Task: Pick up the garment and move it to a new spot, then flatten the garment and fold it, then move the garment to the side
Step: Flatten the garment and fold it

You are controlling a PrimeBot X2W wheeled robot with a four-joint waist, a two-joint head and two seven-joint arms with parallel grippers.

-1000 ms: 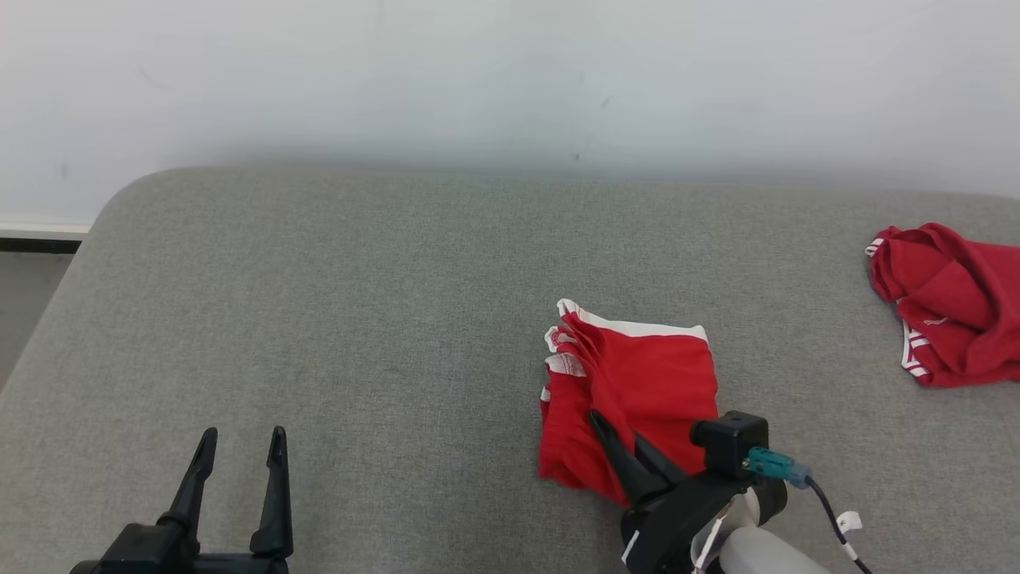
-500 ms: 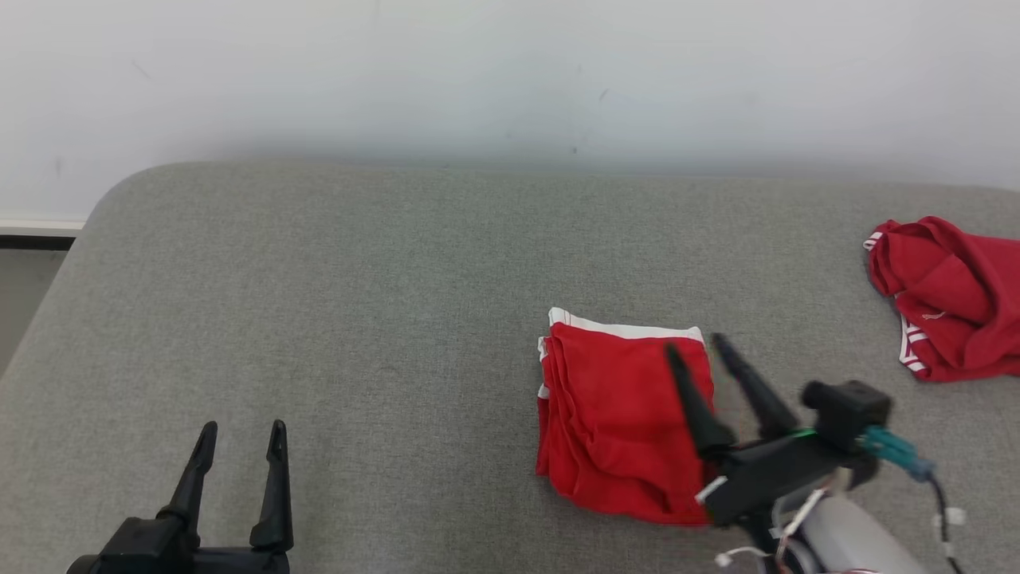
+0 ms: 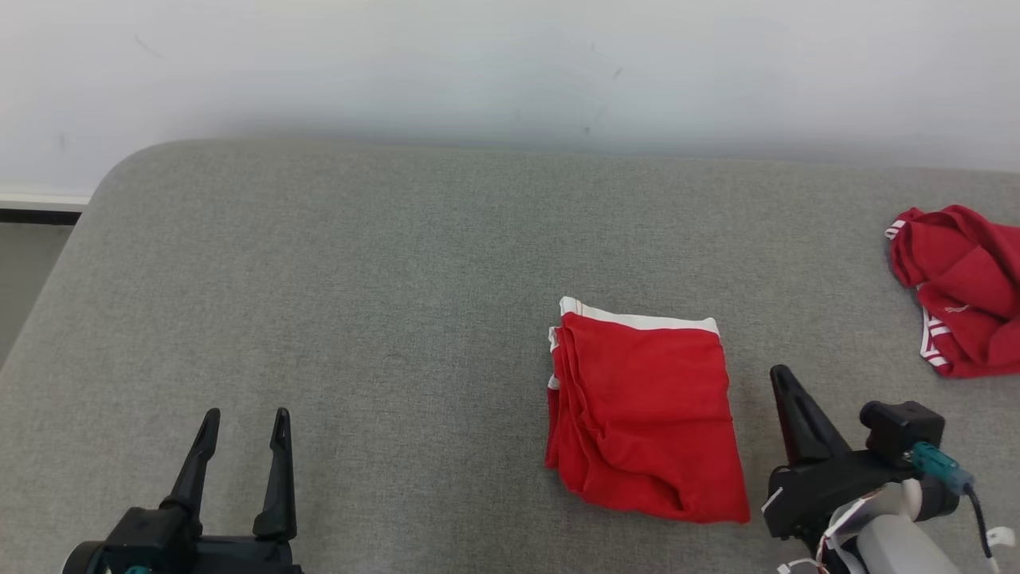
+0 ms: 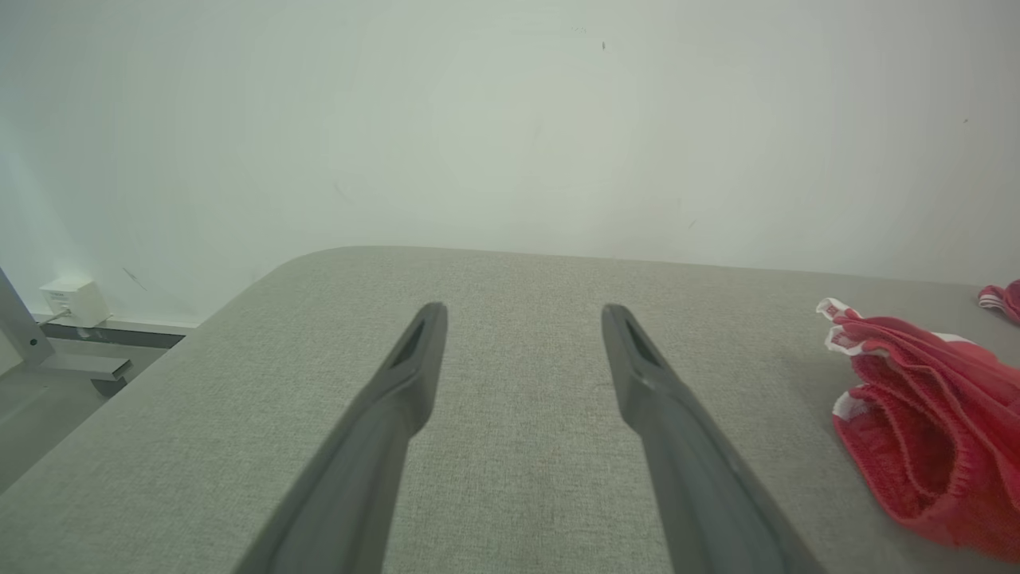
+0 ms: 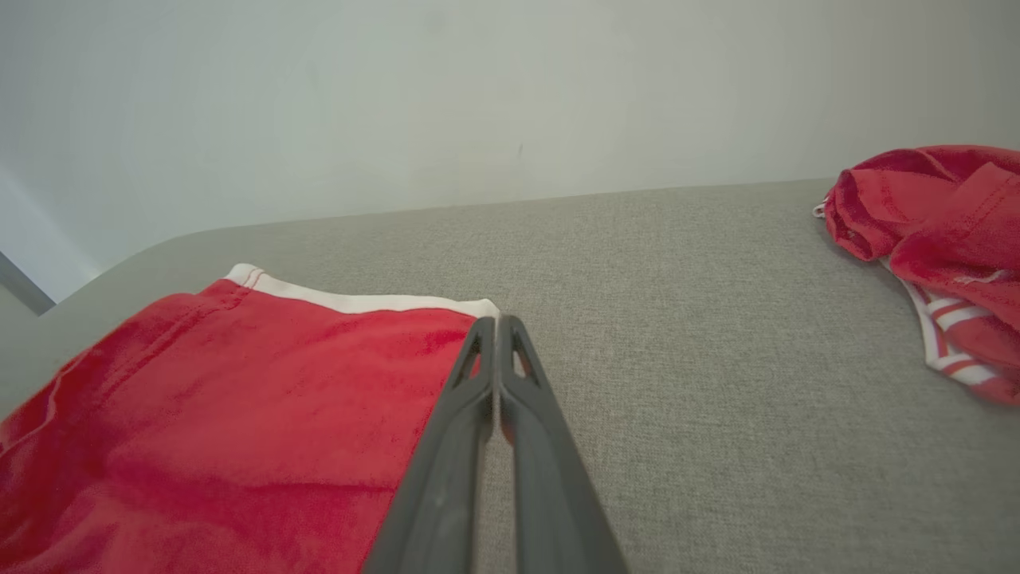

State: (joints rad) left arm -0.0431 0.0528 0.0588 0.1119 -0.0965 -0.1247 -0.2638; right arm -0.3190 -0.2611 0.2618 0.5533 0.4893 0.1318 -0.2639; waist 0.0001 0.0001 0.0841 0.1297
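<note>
My right end effector (image 3: 781, 376), pressed together and empty, sits just right of the folded red cloth garment with white trim (image 3: 645, 414) on the grey fabric table (image 3: 358, 303); my left end effector (image 3: 245, 421) is spread. The garment looks soft, light and floppy: I'd pinch all layers at one edge.

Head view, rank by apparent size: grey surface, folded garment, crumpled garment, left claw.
1. grey surface
2. folded garment
3. crumpled garment and left claw: about alike. The garment is cropped by the frame, and the claw sits nearer the camera.
</note>
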